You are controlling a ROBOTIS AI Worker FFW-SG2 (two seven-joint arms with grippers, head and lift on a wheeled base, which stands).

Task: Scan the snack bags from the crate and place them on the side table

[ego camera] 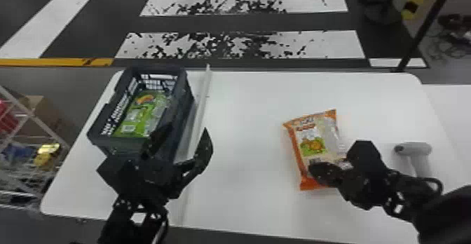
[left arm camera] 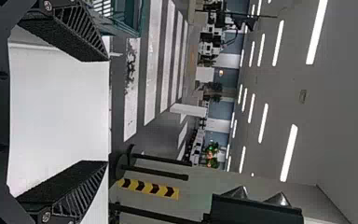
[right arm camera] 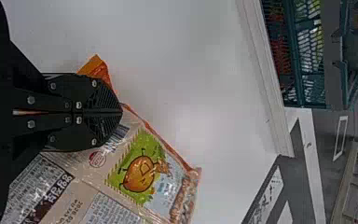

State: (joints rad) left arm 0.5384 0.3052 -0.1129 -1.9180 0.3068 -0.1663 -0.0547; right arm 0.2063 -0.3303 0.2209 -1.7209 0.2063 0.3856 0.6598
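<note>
In the head view, my left gripper (ego camera: 181, 148) stands open beside the near right part of the crate (ego camera: 185, 110), which holds green snack bags (ego camera: 140, 119). The left wrist view shows the same gripper (left arm camera: 107, 111), its fingers wide apart with nothing between them. An orange-edged snack bag (ego camera: 313, 143) lies on the white table, with my right gripper (ego camera: 329, 171) over its near right part. In the right wrist view that gripper (right arm camera: 122, 112) is shut, fingertips together above the bag (right arm camera: 142, 172); no bag film shows between them. A pale handheld scanner (ego camera: 413, 150) is right of it.
The white table (ego camera: 245, 113) has a raised pale strip (ego camera: 200, 112) beside the crate. Another white surface (ego camera: 452, 103) adjoins at the far right. A wire rack (ego camera: 29, 115) stands beyond the left edge, and a dark pole (ego camera: 425, 26) rises behind the right corner.
</note>
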